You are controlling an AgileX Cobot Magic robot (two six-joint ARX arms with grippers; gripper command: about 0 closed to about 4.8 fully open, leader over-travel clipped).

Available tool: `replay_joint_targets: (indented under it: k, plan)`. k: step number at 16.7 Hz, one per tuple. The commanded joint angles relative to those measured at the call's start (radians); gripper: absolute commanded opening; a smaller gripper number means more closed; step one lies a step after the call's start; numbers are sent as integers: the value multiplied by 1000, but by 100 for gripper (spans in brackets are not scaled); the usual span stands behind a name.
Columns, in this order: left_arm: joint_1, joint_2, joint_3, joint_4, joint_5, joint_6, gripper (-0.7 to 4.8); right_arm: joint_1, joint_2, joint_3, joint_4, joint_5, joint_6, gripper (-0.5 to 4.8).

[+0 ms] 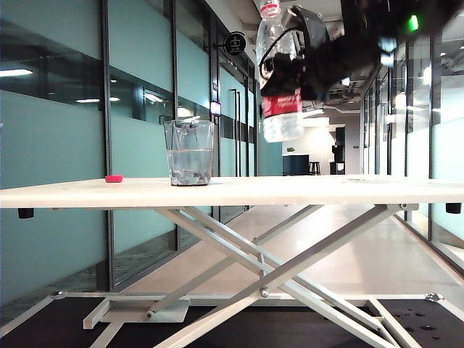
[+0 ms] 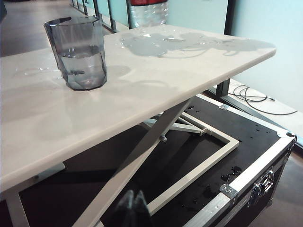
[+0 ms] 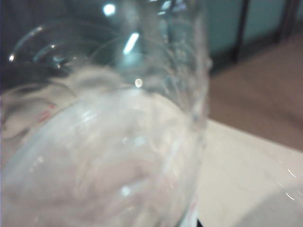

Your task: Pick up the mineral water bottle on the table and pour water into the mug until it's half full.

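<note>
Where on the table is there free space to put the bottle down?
The white table is bare from the mug to its right end, below the mineral water bottle held upright in the right tool. There is less room between mug and red cap. The left tool sits a little higher than the table top.

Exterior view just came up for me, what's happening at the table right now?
The right tool holds the mineral water bottle upright in the air, above the white table and to the right of the mug. The mug stands on the table about half full of water, with a small red cap lying to its left. The left tool hangs above table level, shut and empty, away from both.
</note>
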Motion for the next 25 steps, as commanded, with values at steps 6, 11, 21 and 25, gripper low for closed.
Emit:
replay_joint_targets:
  k: [6, 11, 21, 25]
  plan:
    - [-1, 1, 2, 6, 3, 30, -5, -10, 197, -26, 311, -126, 46, 198]
    - [-1, 1, 2, 6, 4, 30, -5, -10, 209, -26, 311, -126, 45, 370]
    - [-1, 1, 2, 2, 3, 30, -5, -66, 37, -92, 76, -260, 16, 479]
    - [-1, 1, 2, 4, 3, 29, -5, -112, -148, -264, 47, -264, 11, 479]
